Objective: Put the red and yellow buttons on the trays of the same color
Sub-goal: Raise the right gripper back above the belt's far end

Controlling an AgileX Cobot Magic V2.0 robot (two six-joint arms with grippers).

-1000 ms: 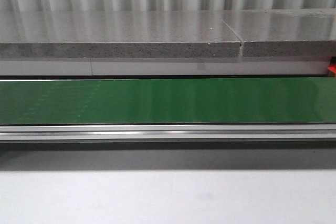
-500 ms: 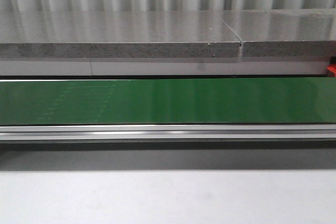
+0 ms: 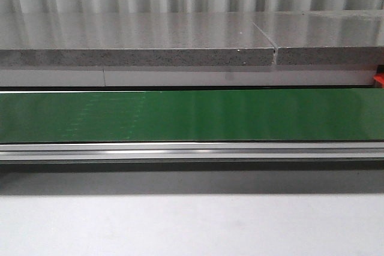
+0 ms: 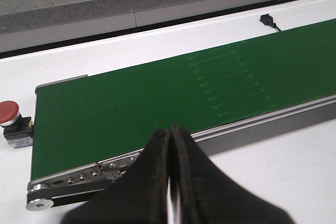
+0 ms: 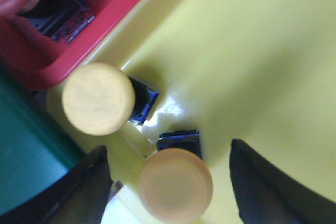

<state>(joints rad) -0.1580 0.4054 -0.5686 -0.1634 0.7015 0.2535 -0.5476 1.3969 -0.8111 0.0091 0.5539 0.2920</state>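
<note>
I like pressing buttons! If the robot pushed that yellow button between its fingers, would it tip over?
Probably it could. The yellow button has a wide round cap over a smaller dark base, so it looks top-heavy. The yellow tray looks glossy, so it may slide first. The right gripper stands open around it.

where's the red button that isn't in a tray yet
In the left wrist view, the red button sits on the white table just off the end of the green belt.
</note>
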